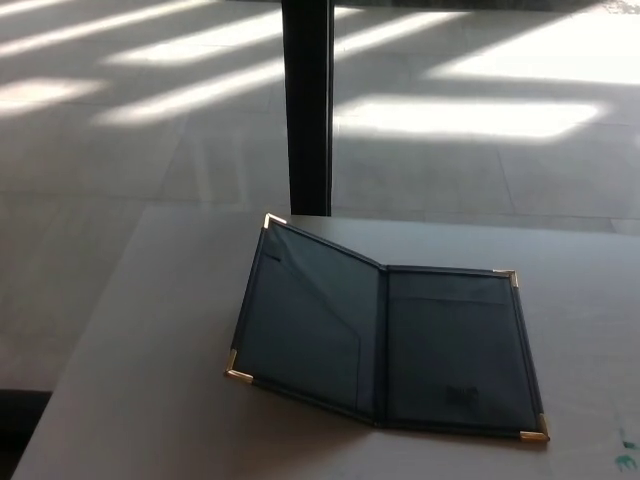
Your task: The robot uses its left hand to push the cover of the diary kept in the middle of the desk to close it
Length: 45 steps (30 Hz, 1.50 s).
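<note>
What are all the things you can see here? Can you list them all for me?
diary: one, dark blue-black with gold corner tips, lying open in the middle of the desk, left cover raised a little
desk: one, light grey, filling the lower part of the view
post: one, black, upright behind the desk's far edge
floor: grey tiles with bright sunlight stripes, beyond the desk
green mark: one, small, at the desk's right edge, too small to identify
robot's hands: none in view
</note>
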Available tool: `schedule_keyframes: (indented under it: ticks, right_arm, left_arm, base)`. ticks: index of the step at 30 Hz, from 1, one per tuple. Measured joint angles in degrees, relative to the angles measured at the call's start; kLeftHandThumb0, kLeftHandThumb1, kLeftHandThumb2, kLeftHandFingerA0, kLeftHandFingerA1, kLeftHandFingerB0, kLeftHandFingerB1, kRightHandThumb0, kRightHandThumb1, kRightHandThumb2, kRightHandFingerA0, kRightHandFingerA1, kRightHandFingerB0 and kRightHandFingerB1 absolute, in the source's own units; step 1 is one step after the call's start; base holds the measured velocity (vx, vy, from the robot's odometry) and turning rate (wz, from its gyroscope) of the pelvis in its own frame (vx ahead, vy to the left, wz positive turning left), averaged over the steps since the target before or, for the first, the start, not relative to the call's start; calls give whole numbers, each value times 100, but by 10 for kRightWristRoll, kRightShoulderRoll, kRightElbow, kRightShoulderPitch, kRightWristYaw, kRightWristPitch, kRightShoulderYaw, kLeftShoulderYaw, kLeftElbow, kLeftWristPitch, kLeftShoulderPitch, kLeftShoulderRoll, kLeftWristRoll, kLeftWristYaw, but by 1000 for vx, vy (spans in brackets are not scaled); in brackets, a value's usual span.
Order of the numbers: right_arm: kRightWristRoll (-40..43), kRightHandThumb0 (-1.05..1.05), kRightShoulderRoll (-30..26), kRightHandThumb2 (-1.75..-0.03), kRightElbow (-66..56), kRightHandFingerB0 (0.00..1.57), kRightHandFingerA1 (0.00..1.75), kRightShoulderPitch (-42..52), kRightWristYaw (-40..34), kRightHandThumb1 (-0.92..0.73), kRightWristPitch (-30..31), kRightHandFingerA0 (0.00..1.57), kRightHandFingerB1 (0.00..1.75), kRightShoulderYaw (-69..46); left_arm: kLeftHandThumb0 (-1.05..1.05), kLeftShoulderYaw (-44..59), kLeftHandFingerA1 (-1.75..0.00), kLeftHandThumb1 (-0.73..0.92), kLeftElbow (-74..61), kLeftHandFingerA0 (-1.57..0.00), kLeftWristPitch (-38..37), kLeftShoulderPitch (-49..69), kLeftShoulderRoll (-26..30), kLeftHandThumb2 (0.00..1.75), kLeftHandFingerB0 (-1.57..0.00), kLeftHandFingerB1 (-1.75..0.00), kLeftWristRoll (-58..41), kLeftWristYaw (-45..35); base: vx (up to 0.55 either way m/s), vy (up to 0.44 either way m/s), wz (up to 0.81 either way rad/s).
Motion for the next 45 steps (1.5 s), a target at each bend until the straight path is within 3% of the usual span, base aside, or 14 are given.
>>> schedule_keyframes:
  ticks: [3, 4, 7, 12, 13, 18, 19, 28, 34, 40, 41, 43, 44, 45]
  right_arm:
    - [22, -68, 0, -67, -13, 63, 61, -1, 4, -91, 7, 65, 46, -33]
    - [31, -68, -1, -67, -18, 61, 61, -1, 5, -91, 11, 63, 46, -45]
    - [47, -69, -3, -67, -24, 60, 64, -2, 8, -91, 19, 64, 45, -59]
    - [62, -69, -5, -67, -19, 59, 61, -10, 14, -92, 25, 63, 44, -62]
    - [64, -70, -7, -67, -17, 62, 60, -11, 16, -91, 25, 64, 45, -62]
    - [72, -69, -8, -67, -17, 63, 63, -11, 16, -92, 27, 65, 46, -62]
    - [73, -69, -8, -67, -17, 64, 66, -11, 16, -91, 27, 67, 46, -62]
    - [82, -69, -8, -67, -18, 62, 63, -10, 16, -92, 32, 63, 47, -60]
    - [82, -67, -8, -68, -18, 62, 63, -10, 18, -92, 32, 64, 46, -58]
    - [82, -68, -8, -68, -18, 59, 60, -9, 18, -92, 32, 62, 44, -58]
    - [83, -68, -8, -67, -18, 61, 61, -8, 19, -92, 32, 62, 46, -58]
    - [83, -68, -8, -67, -18, 61, 61, -8, 20, -92, 32, 61, 46, -58]
    - [83, -67, -8, -67, -17, 62, 60, -8, 20, -92, 32, 62, 46, -58]
    - [83, -67, -8, -68, -16, 61, 59, -8, 21, -92, 32, 62, 46, -58]
  left_arm:
    - [-87, 31, -85, 67, -21, -80, 10, -3, 0, 117, -85, -85, -11, 5]
    - [-89, 44, -87, 90, -32, -81, 13, -3, -1, 66, -85, -91, -15, 9]
    - [-63, 65, -68, 73, -75, -60, 16, -10, -12, 108, -44, -59, -19, 32]
    - [-70, 67, -61, 89, -171, -89, 16, -29, -46, 67, -52, -44, -21, 58]
    - [-68, 64, -46, 90, -195, -51, 17, -34, -53, 69, -40, -42, -20, 63]
    - [-67, 29, -44, 92, -293, -48, 31, -71, -92, 69, -38, -41, -20, 74]
    - [-62, 21, -58, 76, -312, -41, 35, -80, -103, 116, -20, -48, -21, 76]
    - [-77, -34, -49, 92, -398, -47, 98, -162, -257, 73, -34, -44, -54, 98]
    - [-77, -15, -59, 85, -395, -27, 135, -177, -347, 112, -15, -51, -104, 110]
    - [-82, 2, -60, 92, -390, -30, 166, -175, -349, 81, -19, -47, -158, 126]
    - [-70, 4, -67, 77, -389, -36, 169, -175, -349, 121, -6, -49, -164, 128]
    - [-89, 8, -61, 91, -387, -32, 179, -174, -349, 84, -18, -47, -182, 134]
    - [-72, 9, -67, 77, -386, -36, 183, -173, -349, 122, -5, -48, -191, 137]
    - [-89, 10, -61, 92, -386, -37, 186, -173, -349, 82, -22, -47, -198, 139]
  base:
    - [0, 0, 0]
    - [0, 0, 0]
    - [0, 0, 0]
    - [0, 0, 0]
    - [0, 0, 0]
    - [0, 0, 0]
    - [0, 0, 0]
    - [0, 0, 0]
    - [0, 0, 0]
    - [0, 0, 0]
    - [0, 0, 0]
    - [0, 0, 0]
    - [0, 0, 0]
    - [0, 0, 0]
